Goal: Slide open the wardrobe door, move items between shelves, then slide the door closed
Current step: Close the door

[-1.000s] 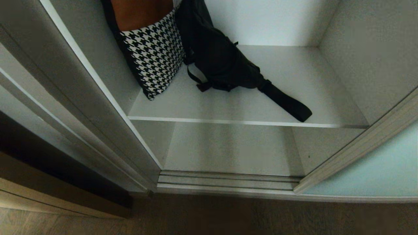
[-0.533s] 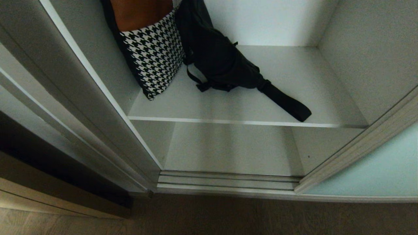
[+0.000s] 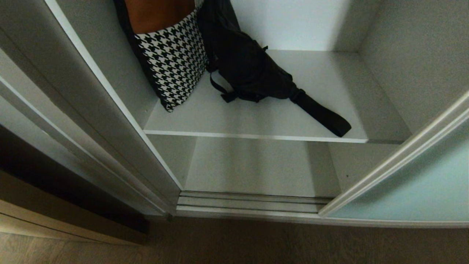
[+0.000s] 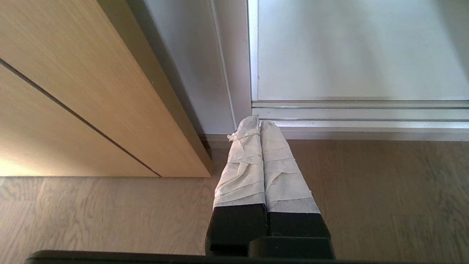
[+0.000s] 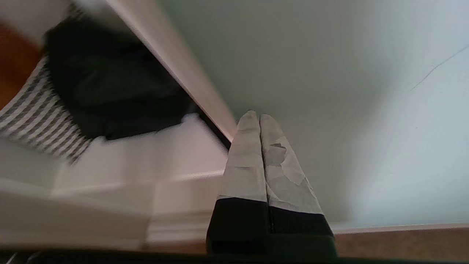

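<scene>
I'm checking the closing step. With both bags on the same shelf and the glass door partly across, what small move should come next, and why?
Probably keep the right pincer, shut and close to the door frame, pushing the sliding wardrobe door further across the opening. The houndstooth bag and black pouch bag sit on the shelf, inside the track.

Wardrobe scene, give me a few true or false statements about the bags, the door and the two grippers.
1. The houndstooth bag and the black pouch bag sit on the same shelf. True.
2. The pouch's strap hangs down to the bottom board. False: it lies flat on that shelf.
3. The sliding wardrobe door fully covers the opening. False: both bags show.
4. The left gripper is shut above the wooden floor. True.
5. The right gripper holds a bag. False: shut, empty, by the door's glass.
</scene>
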{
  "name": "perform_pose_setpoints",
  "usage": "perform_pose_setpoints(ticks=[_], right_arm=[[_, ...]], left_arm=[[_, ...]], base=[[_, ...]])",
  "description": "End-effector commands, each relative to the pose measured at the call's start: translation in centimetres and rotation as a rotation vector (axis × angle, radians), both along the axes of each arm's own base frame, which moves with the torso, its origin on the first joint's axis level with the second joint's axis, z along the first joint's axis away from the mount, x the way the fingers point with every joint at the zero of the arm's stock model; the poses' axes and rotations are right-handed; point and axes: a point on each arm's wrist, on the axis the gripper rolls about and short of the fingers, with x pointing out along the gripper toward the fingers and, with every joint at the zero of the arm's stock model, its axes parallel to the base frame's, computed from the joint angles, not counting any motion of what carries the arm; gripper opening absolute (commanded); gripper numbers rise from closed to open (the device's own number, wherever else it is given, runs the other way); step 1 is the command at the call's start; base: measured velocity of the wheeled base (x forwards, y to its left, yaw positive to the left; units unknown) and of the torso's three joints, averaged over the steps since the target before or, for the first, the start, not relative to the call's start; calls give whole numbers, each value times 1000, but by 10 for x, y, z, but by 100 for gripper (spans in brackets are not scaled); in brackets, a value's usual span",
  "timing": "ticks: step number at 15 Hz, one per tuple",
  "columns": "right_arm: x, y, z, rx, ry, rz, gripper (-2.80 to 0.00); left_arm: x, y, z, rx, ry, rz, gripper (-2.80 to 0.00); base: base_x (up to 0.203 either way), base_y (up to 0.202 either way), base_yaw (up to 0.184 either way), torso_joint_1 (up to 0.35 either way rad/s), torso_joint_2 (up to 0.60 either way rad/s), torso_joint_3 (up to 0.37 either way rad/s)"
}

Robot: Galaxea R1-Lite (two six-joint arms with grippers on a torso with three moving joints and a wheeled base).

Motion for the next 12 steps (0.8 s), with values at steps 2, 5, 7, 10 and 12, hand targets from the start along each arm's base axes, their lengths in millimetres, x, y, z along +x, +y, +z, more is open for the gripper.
perform_pose_setpoints(ticks=[2,5,7,10,12], right_arm=[[1,5,-1,-10,7,156,-280],[3,15,-1,-18,11,340,-280],[8,21,-1,-21,17,432,-280],[21,32,1,-31,32,522,-280],[3,30,6,-31,-20,562,-280]], left_arm=[[0,0,0,0,1,0,-280],[0,0,0,0,1,0,-280],[0,0,0,0,2,-1,-280],[0,0,0,0,0,0,-280],[0,0,0,0,0,0,-280]], base=[[0,0,0,0,0,0],[0,0,0,0,0,0],[0,0,0,0,0,0],[0,0,0,0,0,0],[0,0,0,0,0,0]])
